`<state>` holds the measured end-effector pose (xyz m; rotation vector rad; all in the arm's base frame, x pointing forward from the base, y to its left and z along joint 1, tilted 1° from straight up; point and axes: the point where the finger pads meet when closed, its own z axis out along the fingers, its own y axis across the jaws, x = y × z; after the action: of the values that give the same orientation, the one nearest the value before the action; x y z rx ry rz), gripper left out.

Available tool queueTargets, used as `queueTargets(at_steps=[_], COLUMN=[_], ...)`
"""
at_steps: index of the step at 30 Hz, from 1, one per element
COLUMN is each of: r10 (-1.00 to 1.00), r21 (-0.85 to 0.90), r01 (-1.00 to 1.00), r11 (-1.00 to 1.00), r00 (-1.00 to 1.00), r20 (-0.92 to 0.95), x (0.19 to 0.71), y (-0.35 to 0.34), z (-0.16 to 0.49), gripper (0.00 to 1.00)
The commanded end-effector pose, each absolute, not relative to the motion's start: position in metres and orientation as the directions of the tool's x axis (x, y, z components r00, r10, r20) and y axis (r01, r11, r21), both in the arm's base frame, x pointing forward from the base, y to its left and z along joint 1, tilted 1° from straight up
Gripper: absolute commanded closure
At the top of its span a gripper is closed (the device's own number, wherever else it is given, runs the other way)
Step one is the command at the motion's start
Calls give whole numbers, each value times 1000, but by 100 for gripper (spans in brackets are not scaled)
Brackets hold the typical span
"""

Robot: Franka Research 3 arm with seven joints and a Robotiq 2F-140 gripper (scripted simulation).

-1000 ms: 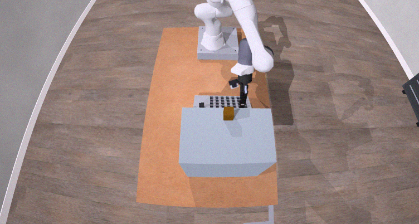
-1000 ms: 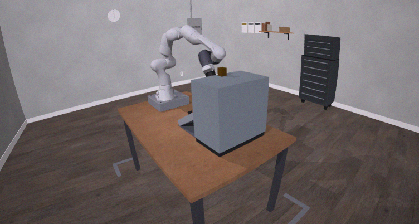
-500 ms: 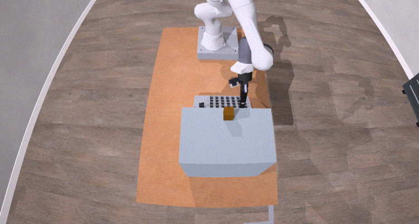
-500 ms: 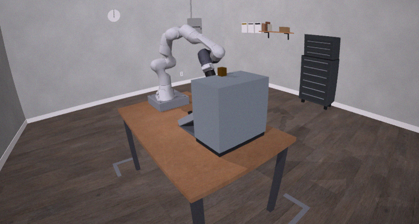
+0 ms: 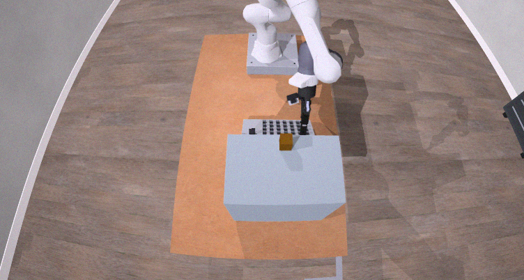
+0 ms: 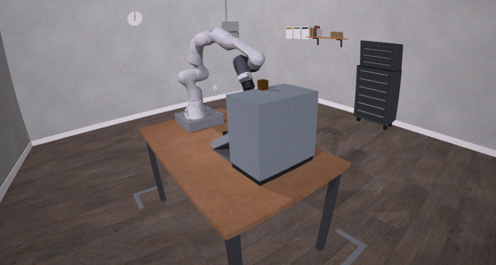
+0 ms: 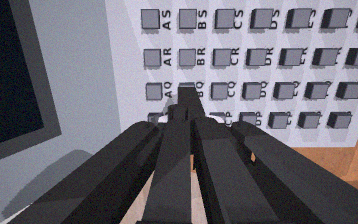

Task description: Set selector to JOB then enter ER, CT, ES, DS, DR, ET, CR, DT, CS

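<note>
The keypad panel (image 5: 253,122) (image 7: 130,60) slopes in front of the machine. My gripper (image 5: 303,131) (image 7: 186,101) is shut and empty. In the wrist view its tips are over the BQ key and partly cover it; whether they touch it I cannot tell. The CS key (image 7: 224,19), DS key (image 7: 261,19), CR key (image 7: 221,57), DR key (image 7: 255,57), ES key (image 7: 298,19) and ER key (image 7: 291,56) are in view, and no visible key is lit. The T row is outside the wrist view. The black selector (image 5: 251,131) is at the panel's left in the top view; its setting is unreadable.
The tall grey-blue machine cabinet (image 5: 264,175) (image 6: 284,131) stands beyond the panel and hides the fingertips in the exterior view. A dark amber block (image 5: 286,142) (image 6: 262,84) sits on its top, close to the gripper. A dark screen (image 7: 5,75) shows at the wrist view's left.
</note>
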<state>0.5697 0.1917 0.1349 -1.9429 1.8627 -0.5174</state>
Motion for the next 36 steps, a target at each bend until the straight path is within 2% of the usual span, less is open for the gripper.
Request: queueTargets(at_steps=[1, 11, 19, 36], r10=[-999, -999, -999, -999], r21=[-518, -518, -518, -518], r01=[-854, -854, -854, -854], r11=[-48, -48, -48, -48], r00=[54, 54, 54, 54], r20=[3, 3, 3, 4], x=[566, 564, 543, 544], y=[190, 185, 127, 120], z=[138, 137, 122, 116], gripper=[90, 90, 90, 90])
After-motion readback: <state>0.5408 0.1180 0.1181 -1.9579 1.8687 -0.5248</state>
